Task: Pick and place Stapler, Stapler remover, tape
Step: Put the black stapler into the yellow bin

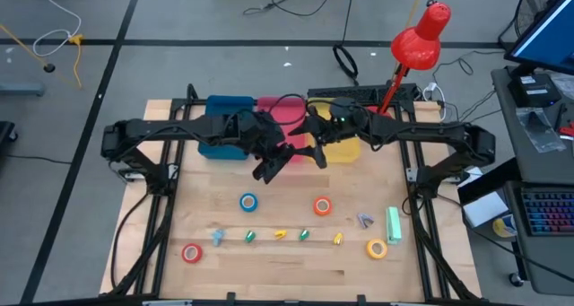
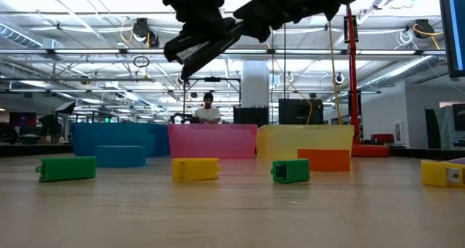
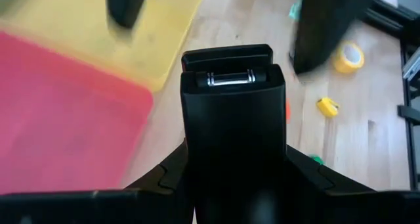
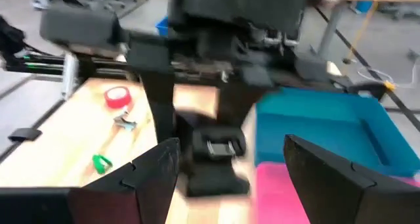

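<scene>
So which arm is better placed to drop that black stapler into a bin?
Left, probably. The left gripper is shut on the black stapler, right by the pink bin and yellow bin. The right gripper is open and empty.

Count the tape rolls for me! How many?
4. The blue roll and the orange roll lie mid-table. The red roll is near the front left. The yellow roll is near the front right. None looks hidden.

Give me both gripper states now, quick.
Left gripper: shut on the black stapler, above the table by the bins.
Right gripper: open, holding nothing.
</scene>
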Motion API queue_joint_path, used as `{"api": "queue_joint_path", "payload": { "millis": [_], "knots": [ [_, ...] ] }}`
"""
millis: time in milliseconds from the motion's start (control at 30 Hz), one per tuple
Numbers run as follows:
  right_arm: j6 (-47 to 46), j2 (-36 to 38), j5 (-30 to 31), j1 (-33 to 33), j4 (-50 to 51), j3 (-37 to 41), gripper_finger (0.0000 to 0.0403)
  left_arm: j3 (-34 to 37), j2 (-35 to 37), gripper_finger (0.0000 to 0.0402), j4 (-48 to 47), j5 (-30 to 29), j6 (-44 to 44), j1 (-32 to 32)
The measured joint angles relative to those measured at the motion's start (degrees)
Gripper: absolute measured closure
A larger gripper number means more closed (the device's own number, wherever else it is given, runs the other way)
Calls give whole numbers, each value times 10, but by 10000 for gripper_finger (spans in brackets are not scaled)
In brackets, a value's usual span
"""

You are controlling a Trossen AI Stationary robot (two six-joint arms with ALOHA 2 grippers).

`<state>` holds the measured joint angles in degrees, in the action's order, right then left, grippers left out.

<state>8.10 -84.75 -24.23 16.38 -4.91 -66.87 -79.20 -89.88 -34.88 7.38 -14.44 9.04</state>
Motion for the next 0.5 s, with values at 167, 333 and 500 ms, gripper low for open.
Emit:
{"api": "queue_joint_path", "payload": {
  "millis": [167, 333, 500],
  "knots": [
    [-5, -13, -16, 0, 1, -6, 138, -14, -10, 248, -6, -1, 17, 0],
    [-26, -14, -31, -2, 1, -7, 137, -14, -10, 248, -9, -4, 27, 0],
    [-25, -14, -31, -2, 5, -8, 138, -14, -10, 248, -14, -5, 33, -1]
  ]
}}
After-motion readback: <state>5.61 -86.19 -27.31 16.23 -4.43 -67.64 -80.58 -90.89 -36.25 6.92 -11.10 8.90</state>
